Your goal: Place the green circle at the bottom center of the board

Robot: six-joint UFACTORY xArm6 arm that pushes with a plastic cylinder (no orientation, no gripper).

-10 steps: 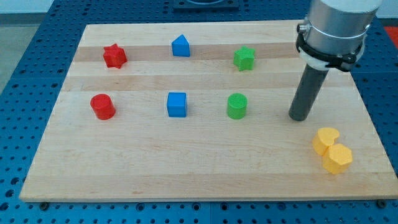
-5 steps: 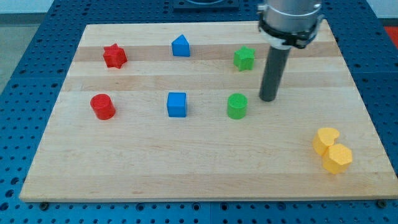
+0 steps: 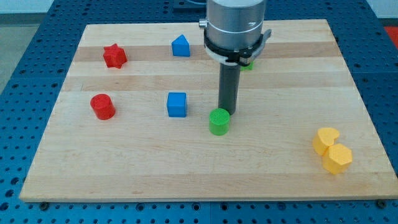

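The green circle (image 3: 219,121) is a short green cylinder on the wooden board (image 3: 124,168), a little right of the board's middle. My tip (image 3: 227,112) touches the circle's upper right edge. The rod rises from there to the arm's grey body near the view's top.
A blue cube (image 3: 176,104) lies left of the green circle. A red cylinder (image 3: 102,106) and a red star (image 3: 114,56) sit at the left. A blue triangular block (image 3: 180,45) is at the top. A green star (image 3: 248,64) is mostly hidden behind the arm. Two yellow blocks (image 3: 331,150) lie at the lower right.
My tip swept from the right side of the board leftward to the green circle. The circle has slid down and to the left from its earlier spot.
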